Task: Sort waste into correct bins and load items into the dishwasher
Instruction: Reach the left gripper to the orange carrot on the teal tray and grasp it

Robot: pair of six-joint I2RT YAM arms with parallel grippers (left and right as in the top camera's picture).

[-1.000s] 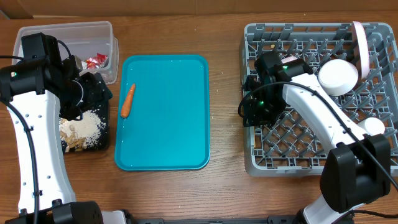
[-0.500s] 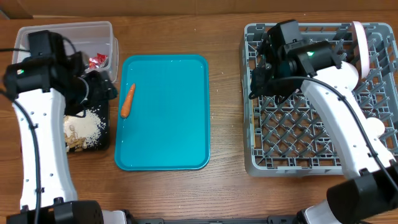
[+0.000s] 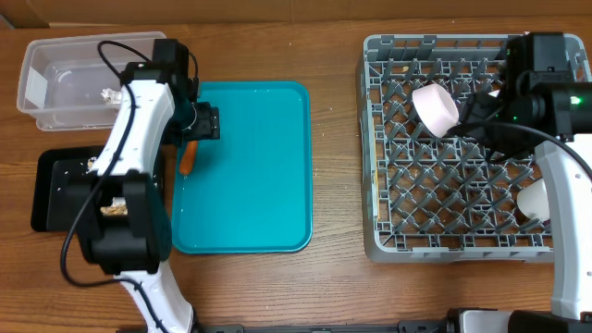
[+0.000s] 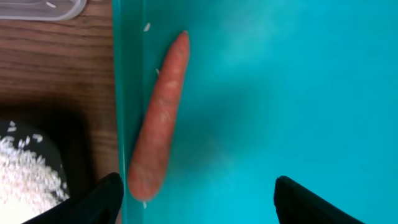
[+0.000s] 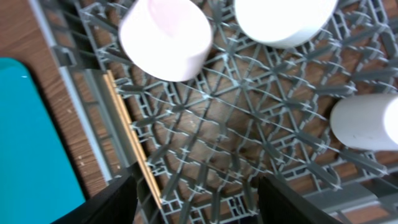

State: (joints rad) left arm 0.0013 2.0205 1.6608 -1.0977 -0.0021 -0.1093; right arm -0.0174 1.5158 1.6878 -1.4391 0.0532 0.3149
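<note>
The left gripper (image 4: 198,200) holds its jaws spread over the carrot (image 4: 158,124), which lies along the left rim of the teal tray (image 4: 298,74); a second ago it hung over the black tray (image 3: 55,185). The right gripper (image 5: 193,199), jaws now parted and empty, has swung from the left of the grey rack (image 3: 368,185) to its right, uncovering a pink bowl (image 3: 437,106).

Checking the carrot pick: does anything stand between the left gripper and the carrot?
Nothing visible does. The left gripper hangs open over the carrot. The carrot lies tight against the teal tray's rim, so one finger would likely come down right at that rim.
</note>
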